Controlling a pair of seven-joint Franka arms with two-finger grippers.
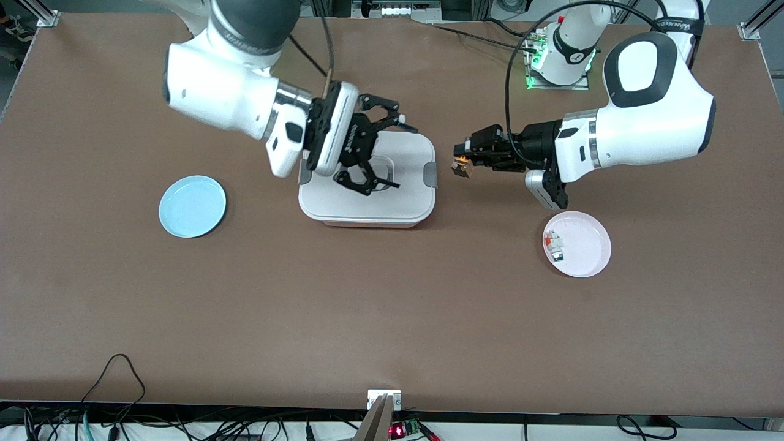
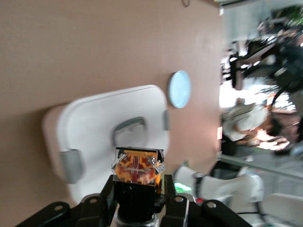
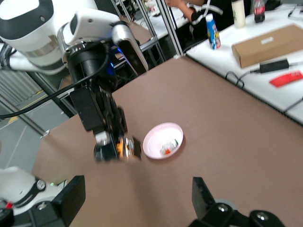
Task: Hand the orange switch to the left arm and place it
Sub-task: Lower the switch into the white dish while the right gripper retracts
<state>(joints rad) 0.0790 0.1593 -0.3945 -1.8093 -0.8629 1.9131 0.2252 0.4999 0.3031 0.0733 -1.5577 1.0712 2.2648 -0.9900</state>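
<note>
You had a pale blue plate (image 1: 192,206) lying bare toward the right arm's end of the worktop (image 1: 392,318); next along, the right claw (image 1: 375,153) hung over the lid of the box (image 1: 398,205) with its fingers spread wide and nothing between them, pointed toward the left arm; the box itself sat closed, grey latches at its sides and the recessed handle showing in the lid; just past the box's edge, the left claw (image 1: 460,165) was up in the air over bare worktop, pinched shut on the orange switch (image 1: 460,166), which stuck out from the fingertips toward the waiting claw; in the left wrist view you could see the switch (image 2: 138,166) gripped by its black round end, the orange body with its small metal contacts facing out and free; nearest the left arm's end sat a pink plate (image 1: 585,254) with a few small coloured parts in it. I'd judge the switch very light and rigid, a hard plastic piece that won't give; its smooth sides may slip and the thin contacts could bend, so you should take it across the flat flanks of the orange body, clear of the terminals. A handover above the lid would keep both arms off the box.
</note>
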